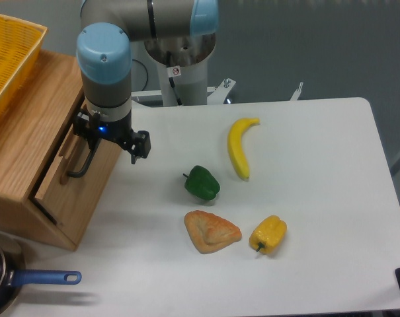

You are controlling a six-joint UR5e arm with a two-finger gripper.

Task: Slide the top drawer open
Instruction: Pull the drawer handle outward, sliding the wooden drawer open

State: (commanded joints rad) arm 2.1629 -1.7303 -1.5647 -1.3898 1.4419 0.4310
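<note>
The top drawer (77,198) is a light-oak panel on the front of the wooden cabinet at the left. A black bar handle (79,165) runs along it. A dark gap shows at the panel's lower left edge, so the drawer stands slightly out from the cabinet. My gripper (94,137) hangs from the blue-capped wrist directly over the handle's upper end. It is wide open, with the fingers showing on either side of the wrist.
A yellow basket (8,59) sits on top of the cabinet (28,145). On the white table lie a banana (239,148), a green pepper (202,183), a pastry (211,231) and a yellow pepper (268,234). A blue-handled pan (28,281) is at the bottom left.
</note>
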